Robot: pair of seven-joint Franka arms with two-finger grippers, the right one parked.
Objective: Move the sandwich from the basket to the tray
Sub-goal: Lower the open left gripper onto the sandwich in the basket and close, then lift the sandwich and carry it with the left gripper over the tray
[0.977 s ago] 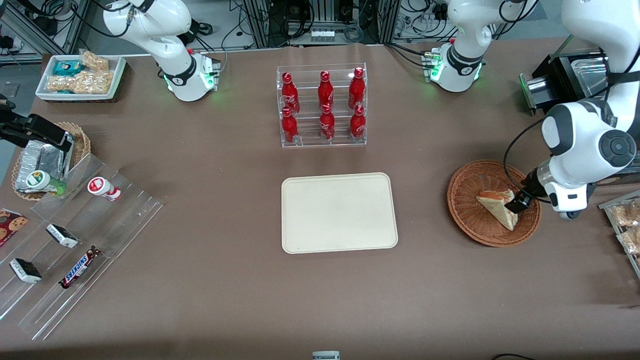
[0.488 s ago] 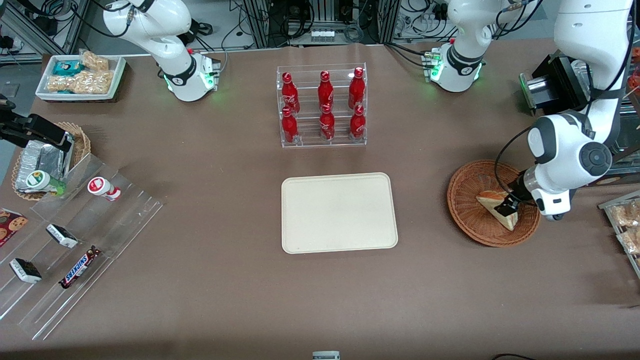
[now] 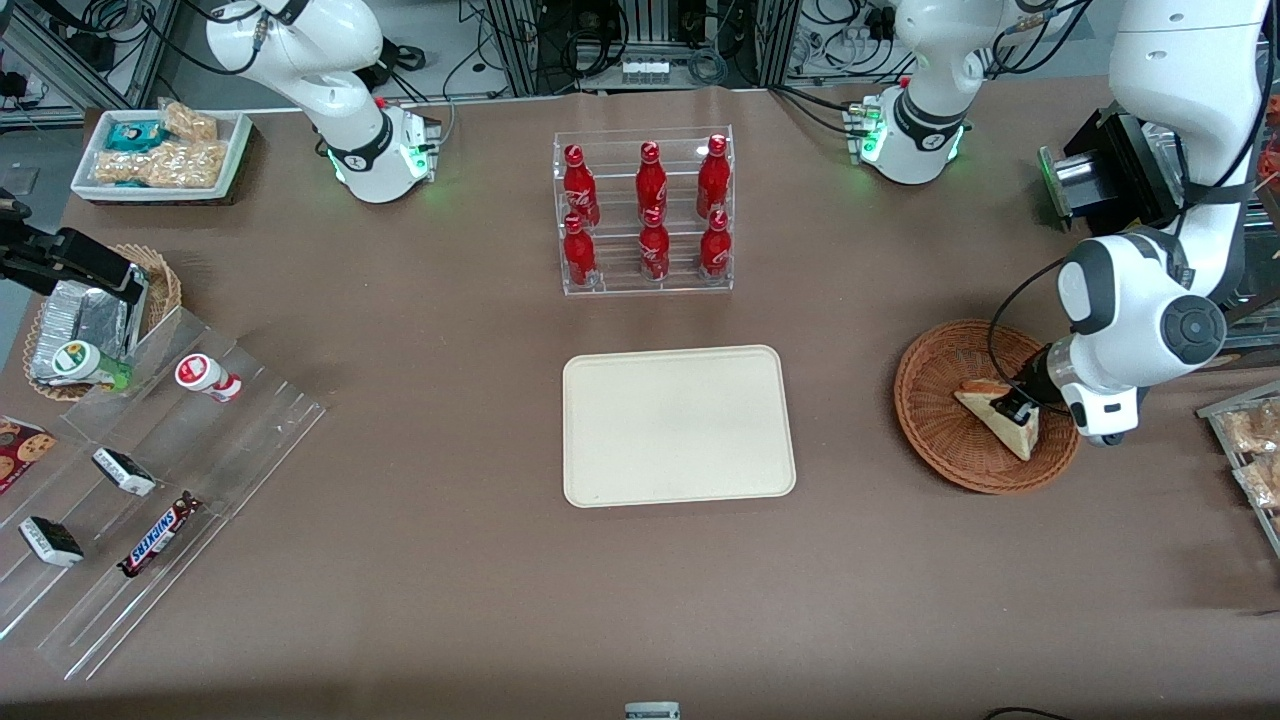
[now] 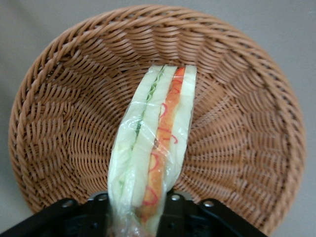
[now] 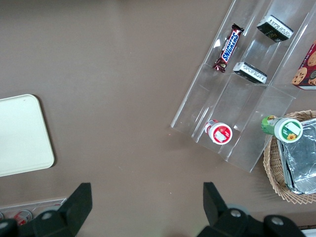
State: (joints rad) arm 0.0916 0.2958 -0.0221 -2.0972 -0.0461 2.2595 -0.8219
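Observation:
The sandwich (image 3: 1012, 436) is a plastic-wrapped wedge of white bread standing on edge in the reddish-brown wicker basket (image 3: 930, 440) toward the working arm's end of the table. My left gripper (image 3: 1016, 408) reaches down into the basket and is shut on the sandwich. In the left wrist view the sandwich (image 4: 158, 133) shows its green and orange filling, with the black fingers (image 4: 98, 207) pressed against both bread faces and the basket (image 4: 64, 123) weave under it. The cream tray (image 3: 678, 425) lies flat at the table's middle, with nothing on it.
A clear rack of red bottles (image 3: 645, 215) stands farther from the front camera than the tray. A metal rack of wrapped snacks (image 3: 1250, 440) sits beside the basket at the table's end. Acrylic racks with snacks (image 3: 150, 480) lie toward the parked arm's end.
The left arm has lowered into the basket and the gripper has closed on the sandwich. The sandwich has barely moved.

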